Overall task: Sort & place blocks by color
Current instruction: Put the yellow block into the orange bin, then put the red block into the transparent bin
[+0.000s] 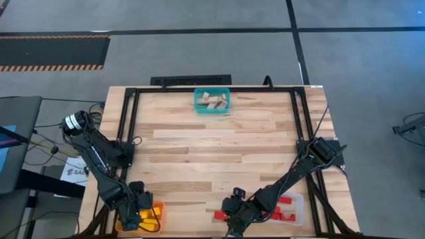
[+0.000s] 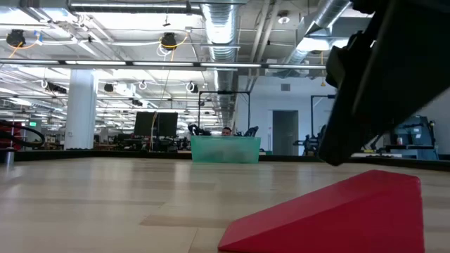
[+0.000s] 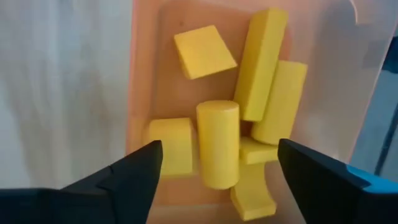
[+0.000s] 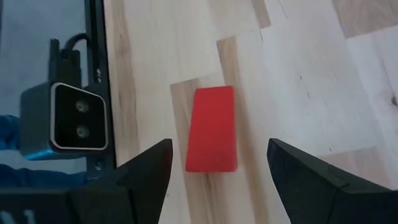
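A red wedge block [image 4: 211,129] lies flat on the table near its near edge [image 1: 218,215] and looms large in the low view [image 2: 337,211]. My right gripper [image 4: 217,155] hovers open above it, one finger on each side, touching nothing [image 1: 234,207]. My left gripper [image 3: 217,165] is open over the orange bin [image 3: 140,74] at the near left corner [image 1: 154,214]. Several yellow blocks [image 3: 217,143] lie in that bin. Red blocks [image 1: 285,200] lie in the clear bin [image 1: 299,212]. Tan blocks [image 1: 211,99] lie in the teal bin [image 1: 212,107].
The teal bin [image 2: 225,149] stands at the middle of the far edge. A black frame rail [image 1: 126,126] runs along the table's sides. A small camera [image 4: 78,118] sits at the near edge beside the red wedge. Bare wood [image 1: 212,153] spans the table's middle.
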